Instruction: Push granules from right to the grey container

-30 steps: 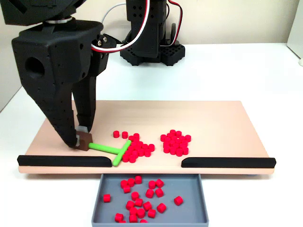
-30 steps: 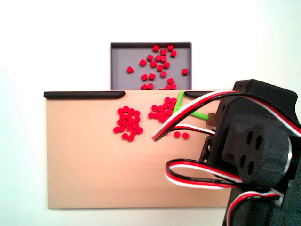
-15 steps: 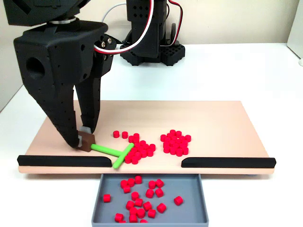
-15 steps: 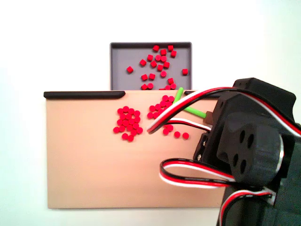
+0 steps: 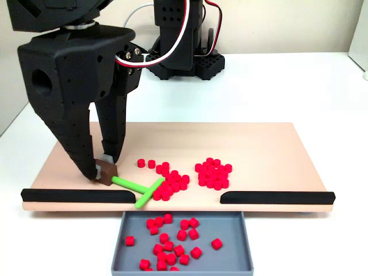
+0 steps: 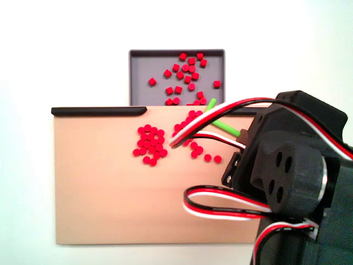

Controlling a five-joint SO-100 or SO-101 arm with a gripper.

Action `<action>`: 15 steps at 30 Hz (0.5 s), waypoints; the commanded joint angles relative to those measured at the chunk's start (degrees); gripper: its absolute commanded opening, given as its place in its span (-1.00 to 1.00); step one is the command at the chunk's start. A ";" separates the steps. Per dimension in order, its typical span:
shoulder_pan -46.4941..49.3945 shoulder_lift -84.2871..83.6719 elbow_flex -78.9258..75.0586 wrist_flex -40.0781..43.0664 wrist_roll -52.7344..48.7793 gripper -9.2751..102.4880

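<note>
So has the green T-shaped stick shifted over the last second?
Yes. In a fixed view the green stick has pivoted, its crossbar's lower tip now reaching the board's front edge beside the left black strip.

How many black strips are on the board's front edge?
2: one black strip at the left beneath the gripper, another at the right, with the grey container below the gap.

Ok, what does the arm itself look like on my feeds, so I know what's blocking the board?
A matte black printed arm, its shells dotted with small holes. The gripper has two long tapering black fingers with a pale pad at each tip. Red, white and black cables loop from the wrist to the base. In the other fixed view, a round hub with four holes faces the camera.
</note>
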 commanded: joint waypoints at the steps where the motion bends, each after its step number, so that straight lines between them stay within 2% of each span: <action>1: -0.79 2.02 -1.49 0.18 1.58 -0.84; 15: -1.76 1.93 -1.58 -0.09 5.10 -0.84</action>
